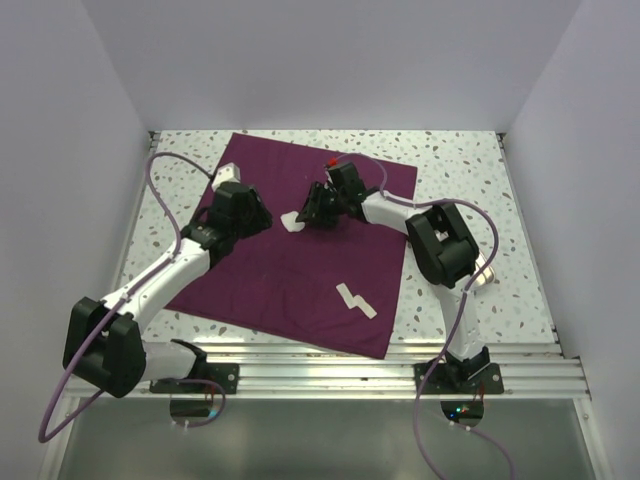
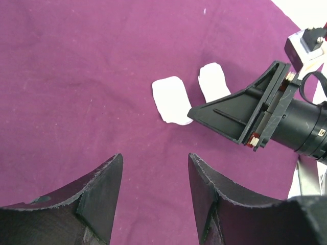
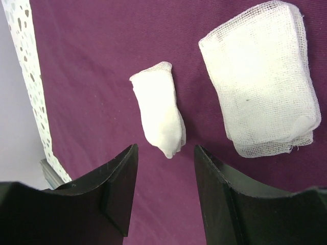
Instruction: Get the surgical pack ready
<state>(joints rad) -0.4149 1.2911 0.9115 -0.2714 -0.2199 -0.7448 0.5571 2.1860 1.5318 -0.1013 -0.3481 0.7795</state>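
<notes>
The dark purple cloth [image 1: 300,270] of the surgical pack lies spread flat on the table. Two white gauze pieces sit near its middle: both flat, folded and about the same size. My right gripper [image 3: 166,149] is open just short of one folded gauze, which lies ahead of the fingertips, not between them. In the top view the right gripper [image 1: 308,212] hovers over this gauze [image 1: 293,220]. My left gripper [image 2: 155,158] is open over bare cloth, left of the gauze [image 2: 171,99]. Two more gauze pieces [image 1: 355,300] lie near the cloth's front right.
The speckled table [image 1: 460,170] shows around the cloth, with white walls on three sides. A metal rail [image 1: 400,365] runs along the near edge by the arm bases. In the left wrist view, one finger of my right gripper [image 2: 230,109] reaches in from the right.
</notes>
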